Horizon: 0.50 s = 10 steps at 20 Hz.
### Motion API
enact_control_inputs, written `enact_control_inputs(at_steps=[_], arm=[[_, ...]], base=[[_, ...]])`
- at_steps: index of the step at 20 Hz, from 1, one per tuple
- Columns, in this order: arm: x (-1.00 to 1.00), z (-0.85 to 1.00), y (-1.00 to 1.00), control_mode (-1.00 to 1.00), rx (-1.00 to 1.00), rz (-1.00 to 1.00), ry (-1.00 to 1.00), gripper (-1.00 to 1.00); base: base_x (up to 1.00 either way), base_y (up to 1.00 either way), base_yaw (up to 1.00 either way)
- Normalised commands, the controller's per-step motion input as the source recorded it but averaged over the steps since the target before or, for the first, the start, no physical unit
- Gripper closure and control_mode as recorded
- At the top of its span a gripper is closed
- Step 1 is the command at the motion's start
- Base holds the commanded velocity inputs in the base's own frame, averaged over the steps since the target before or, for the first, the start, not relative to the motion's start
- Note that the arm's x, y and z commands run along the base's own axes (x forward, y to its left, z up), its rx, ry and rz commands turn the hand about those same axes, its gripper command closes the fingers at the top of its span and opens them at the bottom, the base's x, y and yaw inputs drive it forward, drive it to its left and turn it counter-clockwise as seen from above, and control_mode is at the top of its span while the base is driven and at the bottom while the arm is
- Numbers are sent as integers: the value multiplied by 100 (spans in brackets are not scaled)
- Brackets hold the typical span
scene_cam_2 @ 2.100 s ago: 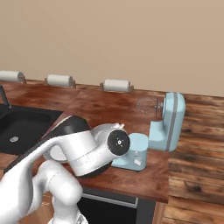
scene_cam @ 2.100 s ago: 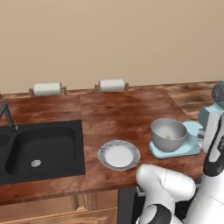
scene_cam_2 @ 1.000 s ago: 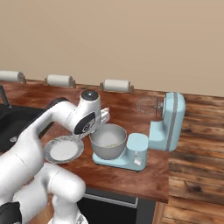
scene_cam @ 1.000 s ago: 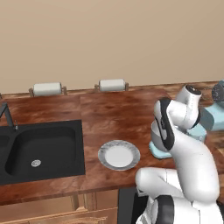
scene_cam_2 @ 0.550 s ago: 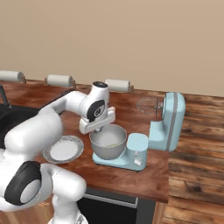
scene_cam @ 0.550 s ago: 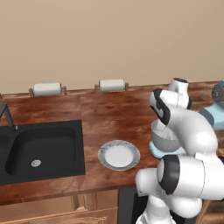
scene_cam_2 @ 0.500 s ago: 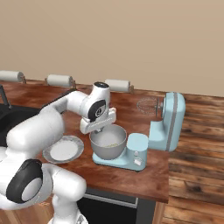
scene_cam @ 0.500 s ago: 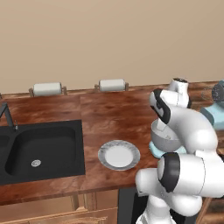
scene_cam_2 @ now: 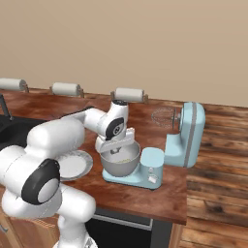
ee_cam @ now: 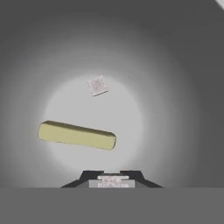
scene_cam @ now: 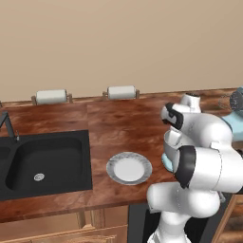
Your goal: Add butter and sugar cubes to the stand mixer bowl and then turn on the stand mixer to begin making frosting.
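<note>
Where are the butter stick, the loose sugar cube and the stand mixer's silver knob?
butter stick (ee_cam: 77,134), hand view, middle of its long top face.
loose sugar cube (ee_cam: 97,85), hand view, its upper face, on the bowl's floor.
silver knob (scene_cam_2: 153,178), right base view, front of the blue base.

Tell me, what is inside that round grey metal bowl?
In the grey metal bowl lie a pale yellow butter stick and one white sugar cube. The fingers pinch another cube and cover the floor beneath.

Bowl (scene_cam_2: 120,165): brushed grey metal, matt inside. Mixer (scene_cam_2: 186,138): smooth blue plastic. Counter (scene_cam: 121,123) beneath the bowl: glossy reddish wood.
</note>
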Motion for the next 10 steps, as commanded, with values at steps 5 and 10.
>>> enact_control_inputs(at_steps=[5,10], arm=[[29,-26,-5,-100,0,-3,9,100],[23,-11,-10,-100,1,0,8,100]], base=[[0,0,0],[0,0,0]])
